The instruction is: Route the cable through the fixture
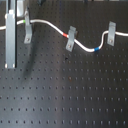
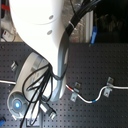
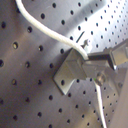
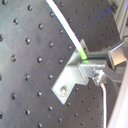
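Note:
The white cable (image 1: 47, 24) runs across the black perforated board in the first exterior view. It passes the middle clip (image 1: 71, 38) and the right clip (image 1: 111, 33). Its green band (image 1: 21, 22) sits at the left clip, the fixture (image 1: 27, 31). My gripper (image 1: 12, 27) stands just to the first exterior view's left of that clip, shut on the cable. Both wrist views show the cable (image 4: 65, 22) lying over the grey clip (image 4: 75, 75), in the first wrist view with the green band (image 4: 82, 52) at its top edge, and the same cable (image 3: 40, 25) and clip (image 3: 70, 72).
The board (image 1: 65, 95) stretches toward the first exterior view's bottom. In the second exterior view the white arm (image 2: 45, 45) hides the gripper. Two clips (image 2: 75, 91) (image 2: 109, 83) and the cable (image 2: 95, 98) show at the second exterior view's right.

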